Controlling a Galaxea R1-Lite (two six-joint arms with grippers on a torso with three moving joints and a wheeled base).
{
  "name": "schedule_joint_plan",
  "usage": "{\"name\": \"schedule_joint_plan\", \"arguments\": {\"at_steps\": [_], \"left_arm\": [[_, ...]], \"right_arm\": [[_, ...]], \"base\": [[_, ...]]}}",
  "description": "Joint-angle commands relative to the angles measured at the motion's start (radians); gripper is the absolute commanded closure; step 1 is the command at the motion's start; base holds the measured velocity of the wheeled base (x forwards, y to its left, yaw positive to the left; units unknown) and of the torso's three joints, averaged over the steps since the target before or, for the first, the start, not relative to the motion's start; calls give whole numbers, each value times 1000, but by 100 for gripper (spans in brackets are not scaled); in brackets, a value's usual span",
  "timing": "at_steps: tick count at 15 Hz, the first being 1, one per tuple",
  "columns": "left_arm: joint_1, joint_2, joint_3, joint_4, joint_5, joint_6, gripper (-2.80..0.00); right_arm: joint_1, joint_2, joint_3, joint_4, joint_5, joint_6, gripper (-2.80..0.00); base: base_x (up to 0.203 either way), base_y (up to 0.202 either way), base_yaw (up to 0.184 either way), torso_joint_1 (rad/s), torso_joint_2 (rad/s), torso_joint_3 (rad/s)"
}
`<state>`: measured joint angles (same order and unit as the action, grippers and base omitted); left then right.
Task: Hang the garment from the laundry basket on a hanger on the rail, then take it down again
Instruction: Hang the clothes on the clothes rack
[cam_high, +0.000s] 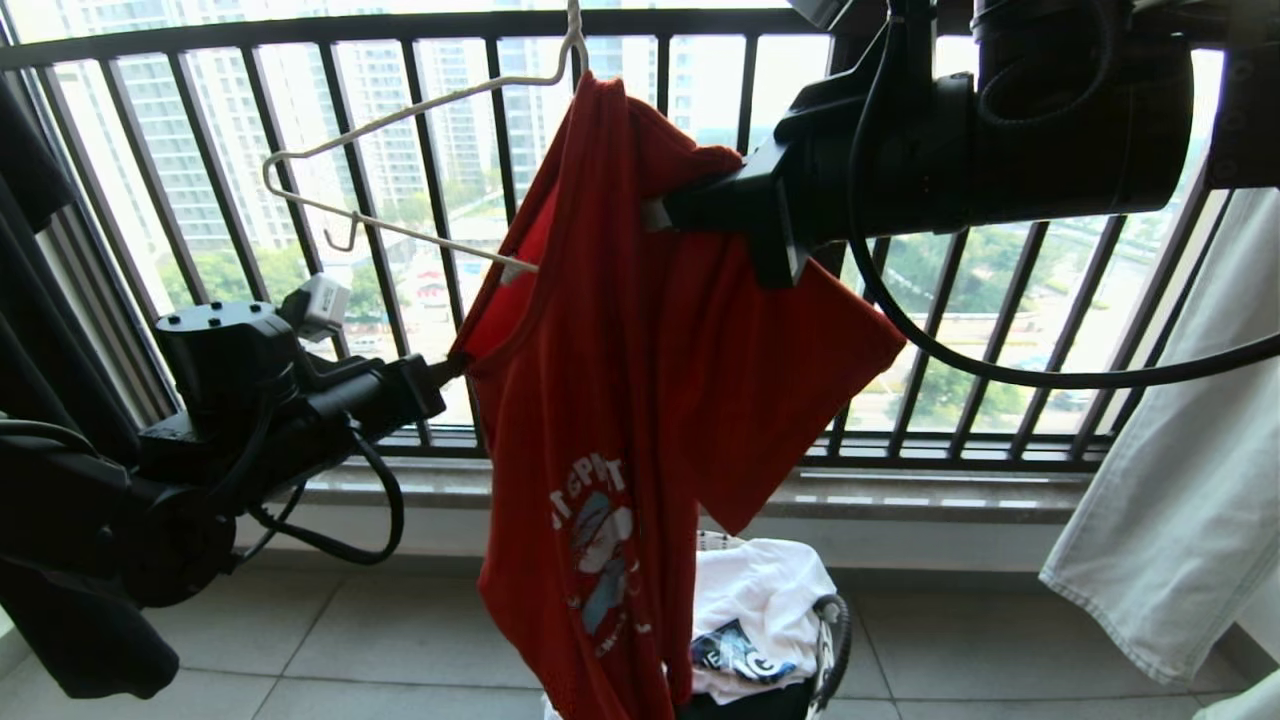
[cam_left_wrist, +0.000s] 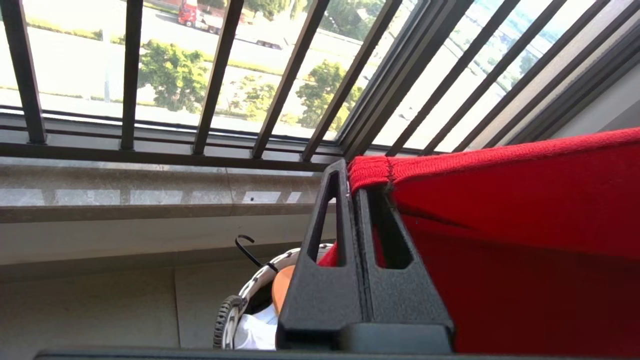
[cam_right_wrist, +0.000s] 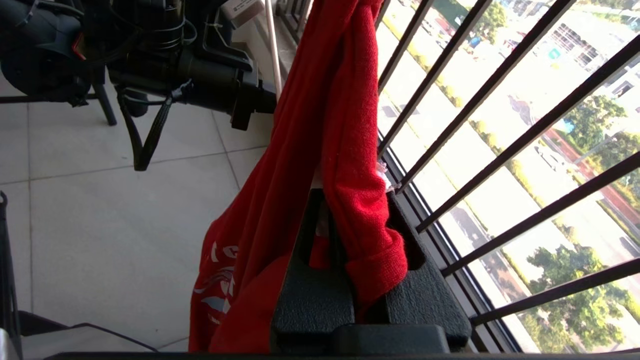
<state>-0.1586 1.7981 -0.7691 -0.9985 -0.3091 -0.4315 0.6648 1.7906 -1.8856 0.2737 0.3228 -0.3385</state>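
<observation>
The right arm (cam_high: 1000, 120) is filling the top right of the head view, nearest to the camera, and it is hiding its own wrist; the body of the right gripper (cam_high: 655, 213) is showing, its tip pressed into the upper folds of the garment (cam_high: 620, 400). This one red T-shirt is hanging from one hanger (cam_high: 400, 170), whose hook is cut off at the top edge, so the rail is not visible. The white lettering on the shirt is creased and hard to read. The left gripper (cam_high: 455, 362) is meeting the shirt's left edge. Below, the laundry basket (cam_high: 830, 640) is half hidden behind the shirt, with white cloth (cam_high: 760, 600) inside. A black garment (cam_high: 40, 300) is hanging at the left and a pale garment (cam_high: 1180, 480) at the right, both cut off. In the left wrist view, the left gripper (cam_left_wrist: 354, 172) is clenching the red ribbed hem (cam_left_wrist: 370, 170) between two closed fingers. In the right wrist view, the right gripper (cam_right_wrist: 350, 200) is clamping a bunched fold of the shirt (cam_right_wrist: 350, 150), which is covering the fingertips.
</observation>
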Motion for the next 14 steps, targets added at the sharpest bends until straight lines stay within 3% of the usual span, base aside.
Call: {"name": "schedule_joint_plan", "arguments": {"at_steps": [1,8,12,14], "left_arm": [[13,-2,-7,-4,-2,-3,0],[76,-31,-49,37,-6,-3,0],[119,-40,-72,60,-18,-1,0],[134,-52,-79,73,-27,-1,0]], "right_arm": [[-2,-7,21,1,2,-2,0],[-87,-30,160,-21,26,-1,0],[-112,-34,299,-202,38,-3,0],[-119,-31,310,-206,38,-4,0]], "base": [[0,0,0,0,0,0],[0,0,0,0,0,0],[0,0,0,0,0,0],[0,0,0,0,0,0]]}}
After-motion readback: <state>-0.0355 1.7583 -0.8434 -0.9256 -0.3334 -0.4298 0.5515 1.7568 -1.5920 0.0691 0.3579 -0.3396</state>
